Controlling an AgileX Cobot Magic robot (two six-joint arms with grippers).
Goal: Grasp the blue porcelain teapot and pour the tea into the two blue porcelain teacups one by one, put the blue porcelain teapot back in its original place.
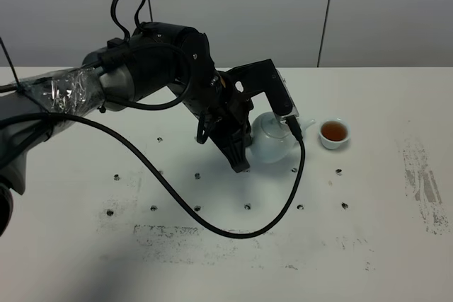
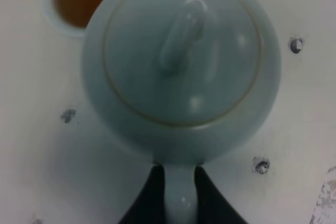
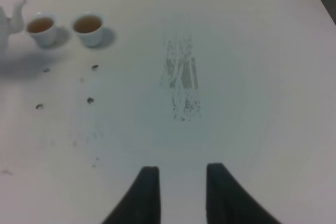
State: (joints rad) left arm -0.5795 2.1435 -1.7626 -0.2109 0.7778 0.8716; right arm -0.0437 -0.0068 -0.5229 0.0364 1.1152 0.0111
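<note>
Overhead, surface: I see a white table [image 1: 368,238], scuffed grey in patches and dotted with small holes.
Overhead, room: a plain grey panelled wall [image 1: 233,12] stands behind the table.
Overhead, count: one arm, one black cable [image 1: 177,199] looping over the table, one blue porcelain teapot [image 1: 272,143], and one teacup [image 1: 334,132] holding brown tea.
Overhead, left claw [image 1: 241,153]: clenched at the teapot's handle side. The pot sits upright just ahead of it. The teacup is beyond the spout, apart from the pot.
Left wrist, surface: white, with a few dark holes.
Left wrist, count: one teapot with its lid on, and one teacup of tea cut by the frame edge.
Left wrist, claw: both fingers [image 2: 149,200] pinch the loop handle, so it is grasping the teapot. The cup lies past the pot's far shoulder.
Right wrist, surface: white, with a grey scuff patch ahead of the claw.
Right wrist, count: one teacup [image 3: 42,27] beside a second teacup [image 3: 88,26], both with tea, and the teapot's spout at the frame edge.
Right wrist, right claw [image 3: 181,174]: released, with its fingers apart and nothing between them. The cups are well ahead of it, off to one side.
</note>
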